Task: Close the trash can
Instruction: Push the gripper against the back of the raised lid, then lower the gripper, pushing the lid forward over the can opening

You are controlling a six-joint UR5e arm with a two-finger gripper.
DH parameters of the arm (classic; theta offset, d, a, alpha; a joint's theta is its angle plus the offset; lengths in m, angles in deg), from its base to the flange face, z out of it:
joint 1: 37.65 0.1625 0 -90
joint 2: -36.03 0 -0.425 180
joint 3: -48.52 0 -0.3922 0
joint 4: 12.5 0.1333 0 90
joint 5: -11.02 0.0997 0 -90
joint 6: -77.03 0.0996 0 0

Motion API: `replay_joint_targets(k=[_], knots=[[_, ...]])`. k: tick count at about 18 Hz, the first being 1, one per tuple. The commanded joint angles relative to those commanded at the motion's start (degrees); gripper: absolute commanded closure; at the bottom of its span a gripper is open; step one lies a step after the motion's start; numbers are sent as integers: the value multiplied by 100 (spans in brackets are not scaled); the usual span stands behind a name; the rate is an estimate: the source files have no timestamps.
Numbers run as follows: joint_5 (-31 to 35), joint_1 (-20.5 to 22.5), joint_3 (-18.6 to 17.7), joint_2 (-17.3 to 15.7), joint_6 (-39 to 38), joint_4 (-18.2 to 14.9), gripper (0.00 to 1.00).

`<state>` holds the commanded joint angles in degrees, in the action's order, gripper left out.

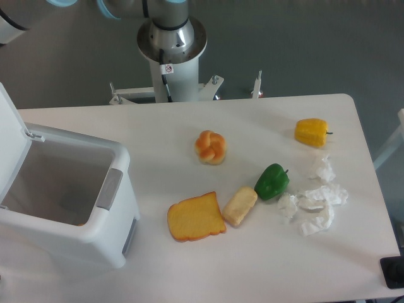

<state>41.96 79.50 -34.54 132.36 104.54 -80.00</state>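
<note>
We cannot see the fingers; they lie outside the view, so their state is unknown to us. Of the arm we see only the base column (pixel 171 44) behind the worktop (pixel 252 265) and a segment running off the upper left. The trash can (pixel 95 221) stands on the worktop's left end, its lid (pixel 11 136) raised and its grey latch (pixel 108 189) facing the bread slice (pixel 196 218).
</note>
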Motion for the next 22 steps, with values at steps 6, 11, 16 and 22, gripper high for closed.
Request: replay_joint_targets(k=[6, 11, 16, 22], knots=[[938, 193, 0, -35, 245, 9, 0], [1669, 211, 9, 9, 457, 298, 0], [1846, 439, 9, 53, 597, 422, 0], [2116, 668, 17, 44, 747, 440, 0]])
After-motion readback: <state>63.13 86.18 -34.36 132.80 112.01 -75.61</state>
